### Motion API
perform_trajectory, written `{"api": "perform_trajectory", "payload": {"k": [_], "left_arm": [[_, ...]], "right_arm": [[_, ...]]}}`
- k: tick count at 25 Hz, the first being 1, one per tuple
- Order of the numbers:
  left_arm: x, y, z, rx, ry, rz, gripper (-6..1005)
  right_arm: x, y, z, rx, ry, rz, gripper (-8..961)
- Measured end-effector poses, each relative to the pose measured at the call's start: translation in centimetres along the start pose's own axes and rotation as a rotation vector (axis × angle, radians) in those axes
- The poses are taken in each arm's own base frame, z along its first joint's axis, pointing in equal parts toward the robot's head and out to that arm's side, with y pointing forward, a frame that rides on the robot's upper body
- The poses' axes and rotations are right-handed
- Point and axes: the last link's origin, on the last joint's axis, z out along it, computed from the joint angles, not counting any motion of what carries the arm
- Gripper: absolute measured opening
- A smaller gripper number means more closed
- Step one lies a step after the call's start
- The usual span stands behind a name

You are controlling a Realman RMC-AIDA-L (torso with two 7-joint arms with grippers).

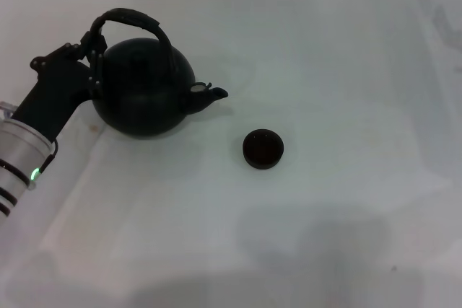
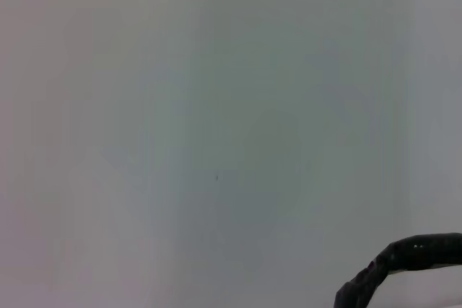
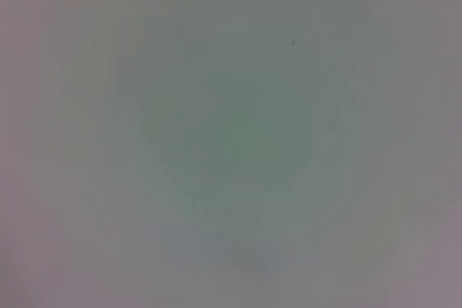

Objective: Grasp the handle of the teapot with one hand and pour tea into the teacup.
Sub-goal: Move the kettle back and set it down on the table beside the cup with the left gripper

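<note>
Teapot [image 1: 144, 91] sits toward the worktop's far-left corner, spout facing the teacup [image 1: 263, 148] mid-table. Left gripper [image 1: 92, 52] is at the handle [image 1: 133, 19] base; it is nearly closed. Expect a heavy, rigid pot: grip the wrapped arch.

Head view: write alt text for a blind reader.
The left gripper sits at the arched dark handle of a large round black matte teapot on a white table. Its spout faces a small dark handleless teacup standing apart.
</note>
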Motion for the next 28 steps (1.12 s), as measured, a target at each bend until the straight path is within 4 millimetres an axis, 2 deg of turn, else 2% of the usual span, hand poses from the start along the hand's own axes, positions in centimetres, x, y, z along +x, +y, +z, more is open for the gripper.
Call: {"api": "perform_trajectory", "payload": {"k": [18,21,28], "left_arm": [[-0.6,0.8,-0.2,-0.052,-0.04,0.004,101],[-0.7,0.7,-0.4,-0.049,-0.042,0.002,206],[-0.5,0.6,-1.3,-0.042,-0.011,-0.009,340]], "right_arm": [[0.5,-0.1,-0.4,0.004,0.012,0.028,874],[0.6,-0.2,-0.5,0.005,0.014,0.027,874],[0.8,-0.1,-0.8,0.0,0.012,0.032,874]]}}
